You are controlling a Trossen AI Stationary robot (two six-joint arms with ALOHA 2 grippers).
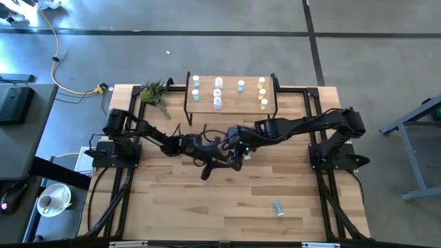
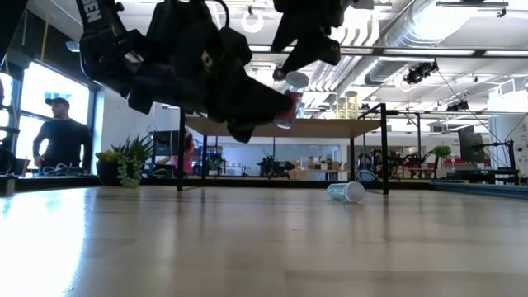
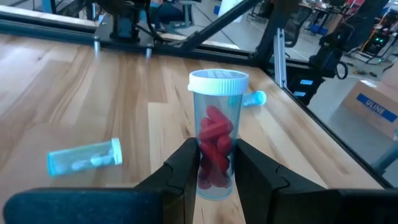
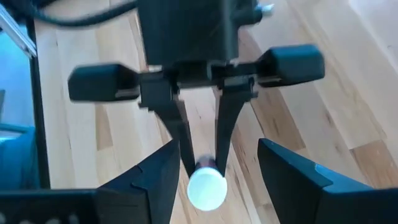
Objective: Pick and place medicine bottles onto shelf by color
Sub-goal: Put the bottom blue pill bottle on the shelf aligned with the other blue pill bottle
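"ULINE" on cardboard box [image 3: 377, 111]

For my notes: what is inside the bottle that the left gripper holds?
Red capsules fill the clear bottle in the left gripper. The fingers cover its lower sides.

Held bottle [image 4: 206, 186] body hidden behind own cap in right wrist view. Bottles on shelf [image 1: 231, 110] too small to read. Lying bottle [image 3: 84, 156] contents blurred.

Between the black left claw's [image 3: 216, 167] fingers: a clear bottle [image 3: 216, 134], red pills, white cap; below, pale-wood tabletop [image 3: 74, 87].
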